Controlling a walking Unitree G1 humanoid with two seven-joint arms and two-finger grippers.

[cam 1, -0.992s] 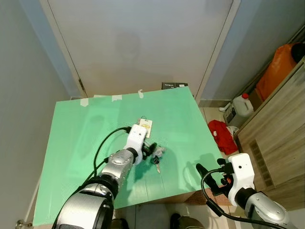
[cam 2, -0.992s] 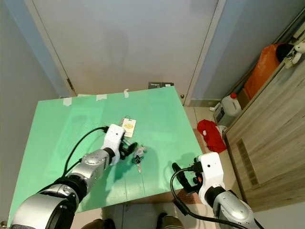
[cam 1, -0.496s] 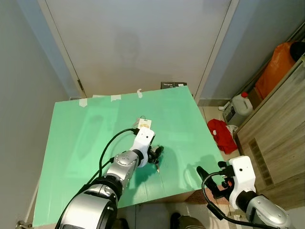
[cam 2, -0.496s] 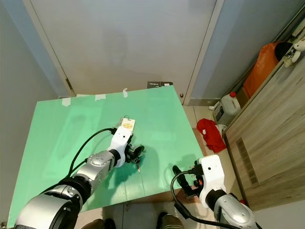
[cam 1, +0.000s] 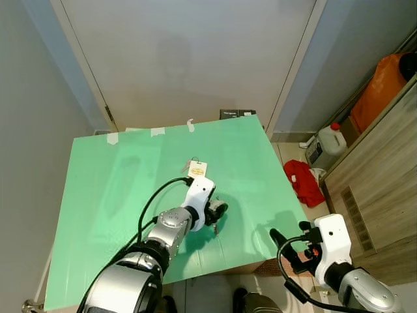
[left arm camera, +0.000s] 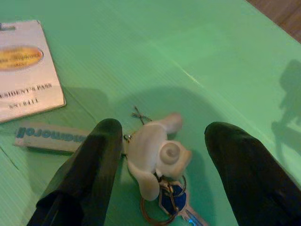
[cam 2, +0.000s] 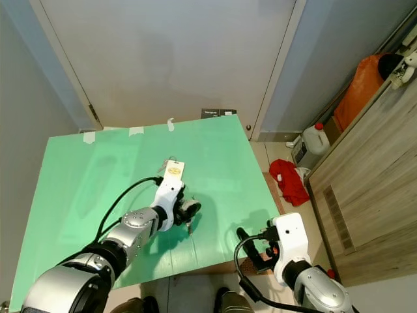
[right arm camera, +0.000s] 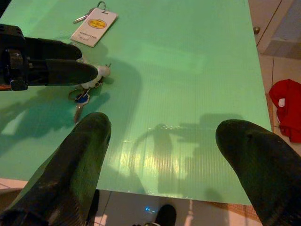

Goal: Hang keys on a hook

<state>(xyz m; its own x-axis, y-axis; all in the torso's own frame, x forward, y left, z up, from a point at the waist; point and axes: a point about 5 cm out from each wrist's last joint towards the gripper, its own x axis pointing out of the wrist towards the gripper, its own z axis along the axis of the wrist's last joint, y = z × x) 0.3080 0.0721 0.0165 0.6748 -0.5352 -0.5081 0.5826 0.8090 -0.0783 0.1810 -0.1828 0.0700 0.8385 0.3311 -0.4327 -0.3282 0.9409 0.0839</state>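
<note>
The keys (left arm camera: 157, 160) lie on the green table (cam 1: 117, 195): a white figurine charm, a ring and a blue-headed key (left arm camera: 173, 200). My left gripper (left arm camera: 164, 128) is open and low over the table, one black finger on each side of the charm. From the head it sits near the table's middle (cam 1: 218, 210), with the key (cam 2: 189, 226) poking out below it. A white pass card (cam 1: 197, 170) lies just beyond. My right gripper (right arm camera: 164, 123) is open with nothing in it, by the table's near right corner (cam 1: 290, 244).
A closed grey door (cam 1: 195, 59) stands behind the table, with a small black box (cam 1: 236, 115) at the table's far edge. To the right are a wooden cabinet (cam 1: 381, 189), a white jug (cam 1: 329, 145), a red cloth (cam 1: 303, 182) on the floor and an orange bag (cam 1: 384, 85).
My left gripper has slid to the right over the table, from beside the keys to astride the white charm. The right arm has barely moved.
</note>
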